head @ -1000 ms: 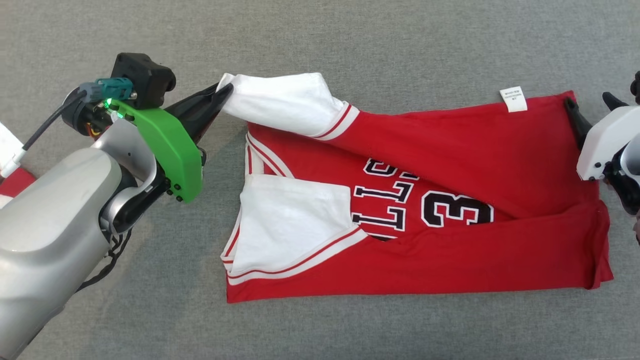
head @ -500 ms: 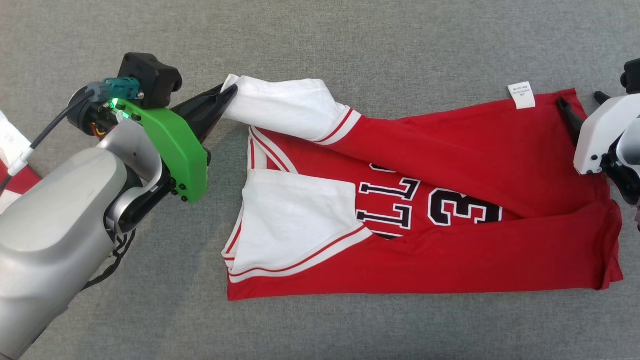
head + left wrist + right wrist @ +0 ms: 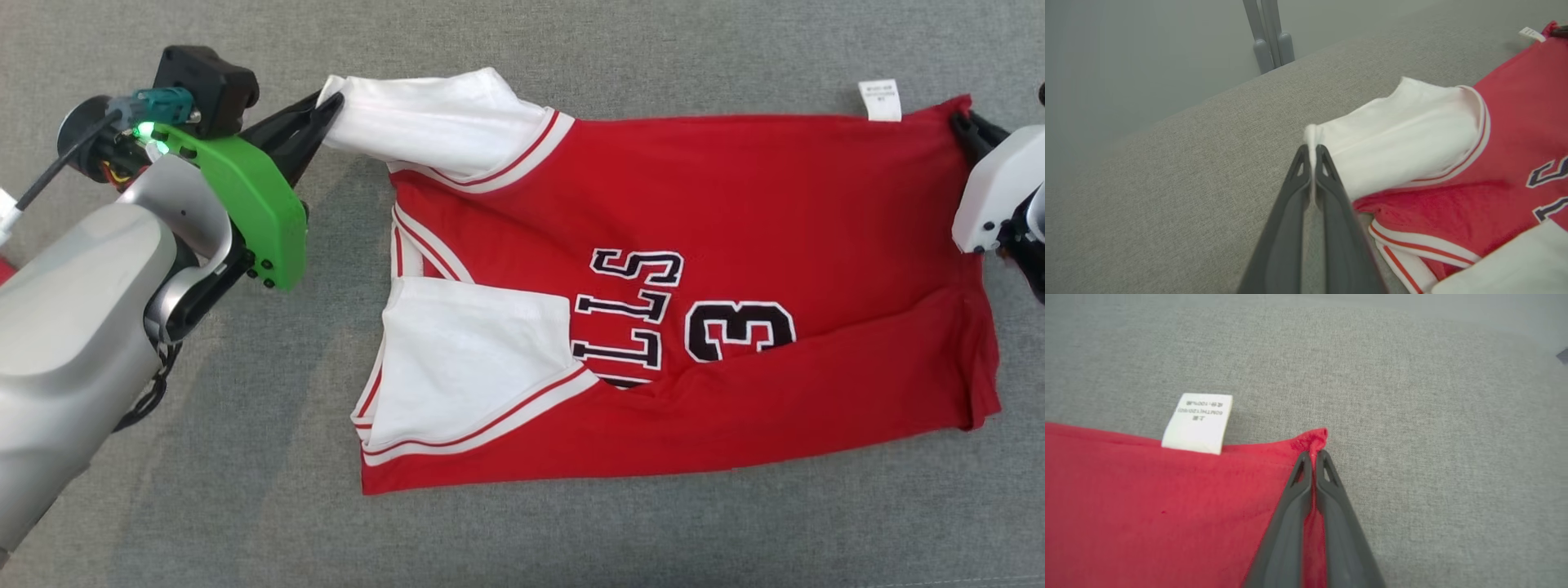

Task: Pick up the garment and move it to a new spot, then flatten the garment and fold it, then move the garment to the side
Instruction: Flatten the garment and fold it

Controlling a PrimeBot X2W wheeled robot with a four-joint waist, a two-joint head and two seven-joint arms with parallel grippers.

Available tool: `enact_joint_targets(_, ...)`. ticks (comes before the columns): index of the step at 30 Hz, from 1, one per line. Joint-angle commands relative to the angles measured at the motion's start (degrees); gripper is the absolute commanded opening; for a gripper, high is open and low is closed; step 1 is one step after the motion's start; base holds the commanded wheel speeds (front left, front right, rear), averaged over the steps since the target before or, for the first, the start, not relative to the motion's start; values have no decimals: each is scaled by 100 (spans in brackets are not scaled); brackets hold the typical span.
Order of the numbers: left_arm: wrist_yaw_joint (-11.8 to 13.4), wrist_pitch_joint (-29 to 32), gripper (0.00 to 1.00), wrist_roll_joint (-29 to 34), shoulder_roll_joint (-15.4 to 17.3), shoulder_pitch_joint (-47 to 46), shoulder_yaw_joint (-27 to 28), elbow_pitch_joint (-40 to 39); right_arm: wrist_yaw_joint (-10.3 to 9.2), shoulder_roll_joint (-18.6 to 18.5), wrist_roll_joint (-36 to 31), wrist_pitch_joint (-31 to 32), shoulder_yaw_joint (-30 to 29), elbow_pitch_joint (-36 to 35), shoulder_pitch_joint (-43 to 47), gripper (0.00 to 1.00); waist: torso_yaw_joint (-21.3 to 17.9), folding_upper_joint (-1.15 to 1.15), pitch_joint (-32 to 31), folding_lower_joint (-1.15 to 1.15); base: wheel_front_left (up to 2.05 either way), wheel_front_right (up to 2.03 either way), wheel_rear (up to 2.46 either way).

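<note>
The garment [image 3: 735,212] is a red jersey with white sleeves, dark lettering and a number, spread across the grey cloth surface [image 3: 571,539]. Its near long edge is folded over the chest. My left gripper [image 3: 326,102] is shut on the tip of the far white sleeve [image 3: 1404,130], pinched between the dark fingers [image 3: 1327,175] in the left wrist view. My right gripper [image 3: 963,122] is shut on the far hem corner [image 3: 1314,439], beside a white care label [image 3: 1198,422].
The grey surface's far edge [image 3: 1216,96] shows in the left wrist view, with a grey post [image 3: 1267,36] behind it. A bit of red and white cloth [image 3: 4,245] lies at the head view's left edge.
My right gripper closed on the hem corner. My left gripper drew the far edge away, unfolding the upper flap so more of the lettering shows. The head camera also shifted.
</note>
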Motion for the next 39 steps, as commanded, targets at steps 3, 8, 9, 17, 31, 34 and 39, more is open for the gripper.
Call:
enact_joint_targets(3, -15, -108, 0, 134, -86, -296, 41, 273, -18, -69, -194, -322, -57, 139, -277, 0, -26, 0, 74, 0, 0, 0, 0)
enact_joint_targets(8, -66, -226, 0, 320, -311, -679, 0, 748, -18, -17, -522, -745, -152, 389, -614, 0, -70, 0, 167, 0, 0, 0, 0)
enact_joint_targets(9, -67, -289, 0, 382, -363, -769, -16, 858, -19, -37, -678, -812, -127, 464, -682, 0, -83, 0, 190, 0, 0, 0, 0)
enact_joint_targets(17, -74, -845, 0, 692, -717, -1305, 19, 1740, -19, 129, -1253, -1582, -352, 975, -1091, 0, -169, 0, 285, 0, 0, 0, 0)
enact_joint_targets(31, -289, -1430, 0, 810, -604, -583, -462, 1740, -16, 291, -1186, -2220, -136, 997, -270, 0, -189, 0, -398, 0, 0, 0, 0)
enact_joint_targets(34, -296, -1405, 0, 757, -407, -239, -578, 1363, -16, 206, -1042, -2249, -89, 894, 81, 0, -136, 0, -642, 0, 0, 0, 0)
enact_joint_targets(39, -69, -1264, 0, 639, -9, 428, -728, 484, -17, 40, -728, -2250, 15, 758, 670, 0, -47, 0, -1031, 0, 0, 0, 0)
